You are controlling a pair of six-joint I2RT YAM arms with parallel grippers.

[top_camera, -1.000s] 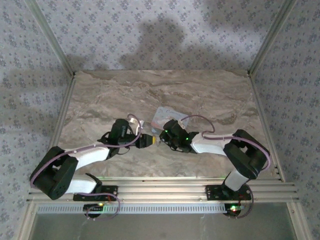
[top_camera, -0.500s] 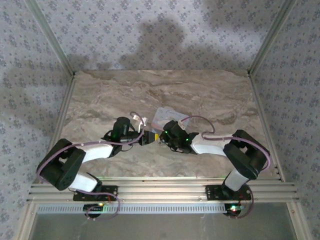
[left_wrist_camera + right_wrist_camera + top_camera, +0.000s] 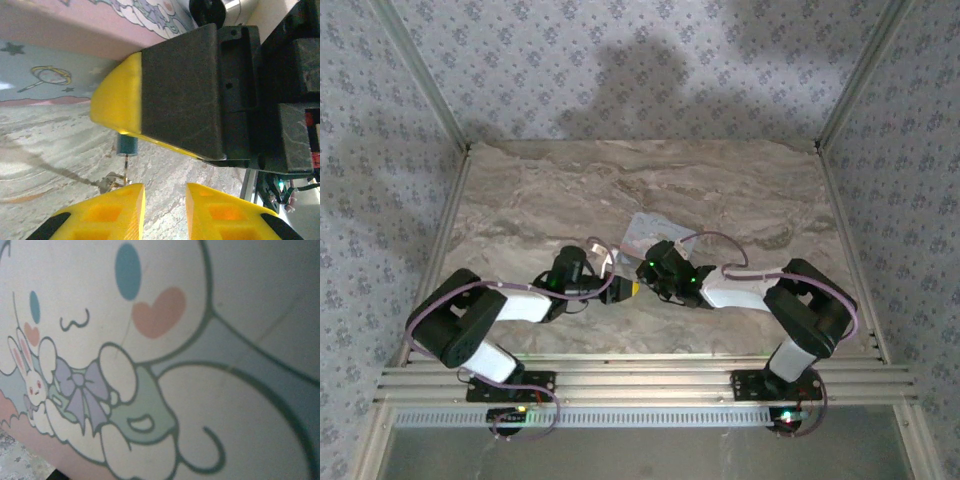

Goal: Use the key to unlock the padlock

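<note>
At lower centre my left pincer (image 3: 165, 212) gapes narrowly below the tiny teal padlock (image 3: 127, 145), while whether my right pincer (image 3: 640, 280) grips anything I cannot tell.

Matt stone-look table (image 3: 720, 190) — smooth padlock (image 3: 127, 145)

From above, both arms fold inward from their bases at the bottom of the frame, elbows pushed out to the sides and white forearms angled toward the centre. The left gripper (image 3: 628, 289) and the right gripper (image 3: 646, 268) sit almost tip to tip just left of centre. In the left wrist view, the left arm's two yellow fingers (image 3: 102, 215) stand parted at the bottom edge (a narrow gap between them). One black, yellow-tipped finger (image 3: 175, 95) of the right gripper lies across the middle.
</note>
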